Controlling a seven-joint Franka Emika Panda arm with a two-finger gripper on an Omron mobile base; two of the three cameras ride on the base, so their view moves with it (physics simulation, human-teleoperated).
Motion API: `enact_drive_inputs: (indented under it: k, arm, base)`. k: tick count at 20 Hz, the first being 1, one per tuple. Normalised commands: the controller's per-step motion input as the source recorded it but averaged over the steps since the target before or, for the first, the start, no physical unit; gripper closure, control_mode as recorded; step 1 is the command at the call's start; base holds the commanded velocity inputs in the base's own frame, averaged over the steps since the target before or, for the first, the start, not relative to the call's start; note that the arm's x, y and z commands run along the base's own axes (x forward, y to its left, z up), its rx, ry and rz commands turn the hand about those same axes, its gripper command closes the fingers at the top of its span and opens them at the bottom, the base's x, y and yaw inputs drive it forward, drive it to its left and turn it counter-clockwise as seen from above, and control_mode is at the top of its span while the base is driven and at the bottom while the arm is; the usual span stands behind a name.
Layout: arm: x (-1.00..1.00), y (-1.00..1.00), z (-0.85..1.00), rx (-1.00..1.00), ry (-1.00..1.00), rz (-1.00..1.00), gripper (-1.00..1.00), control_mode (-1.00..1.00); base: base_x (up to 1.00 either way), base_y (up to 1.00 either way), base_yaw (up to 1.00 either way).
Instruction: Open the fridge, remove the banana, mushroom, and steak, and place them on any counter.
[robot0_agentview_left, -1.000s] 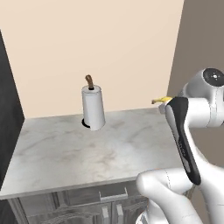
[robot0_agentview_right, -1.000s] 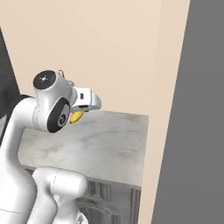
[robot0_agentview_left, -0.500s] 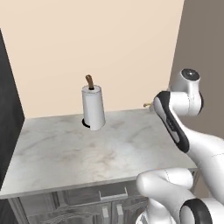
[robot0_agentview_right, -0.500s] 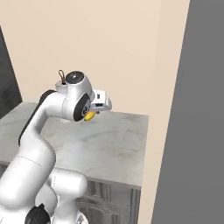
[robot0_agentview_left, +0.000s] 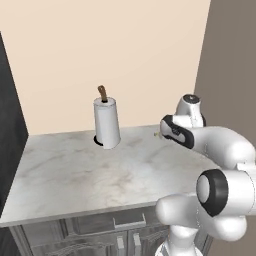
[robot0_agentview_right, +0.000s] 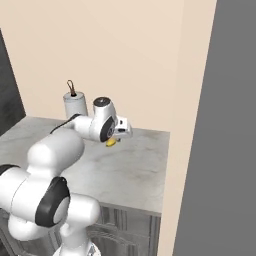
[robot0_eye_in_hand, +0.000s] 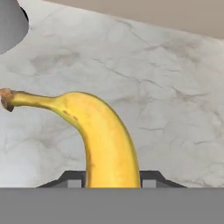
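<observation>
1. The gripper (robot0_eye_in_hand: 112, 181) is holding the banana (robot0_eye_in_hand: 103, 140); its two dark finger tips (robot0_eye_in_hand: 72, 178) are sitting narrowly apart, one against each side of the fruit's thick lower end, so the jaws are closed on it rather than gaping.
2. The banana is rising from between the fingers in the hand view, then curving away to one side, with its thin stem and dark tip pointing well off from the fingers.
3. In the right base view the gripper (robot0_agentview_right: 121, 133) is showing at the end of the white arm, low over the stone, and a bit of the banana (robot0_agentview_right: 111, 143) is peeking out yellow just beneath it.
4. In the left base view the hand (robot0_agentview_left: 165, 133) is mostly hiding behind the dark wrist joint, so the fingers themselves are hard to make out there.
5. Just beyond the fingers, the counter (robot0_eye_in_hand: 166, 87) is spreading out as light grey marbled stone; whether the banana is touching it or hanging just above it I cannot tell.
6. Farther off, to one side of the fingers, a paper towel roll (robot0_agentview_left: 107, 123) is standing upright on the counter (robot0_agentview_left: 70, 175) with a brown post poking from its top, well apart from the gripper.
7. Behind everything, a beige wall (robot0_agentview_left: 100, 50) is running along the back edge of the counter.
</observation>
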Motion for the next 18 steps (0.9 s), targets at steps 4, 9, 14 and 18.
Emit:
enact_drive_inputs:
  k: [4, 9, 14, 18]
  arm:
    - [0.17, -0.05, -1.0, 0.0, 0.12, 0.0, 1.0, -1.0]
    - [0.0, -0.19, -0.71, 0.0, 0.03, 0.0, 1.0, -1.0]
    - [0.0, -0.12, -0.26, 0.0, 0.0, 0.0, 1.0, -1.0]
    - [0.0, 0.0, -0.14, 0.0, 0.0, 0.0, 1.0, -1.0]
  base:
    - [0.0, 0.0, 0.0]
    - [0.0, 0.0, 0.0]
    - [0.0, 0.0, 0.0]
    - [0.0, 0.0, 0.0]
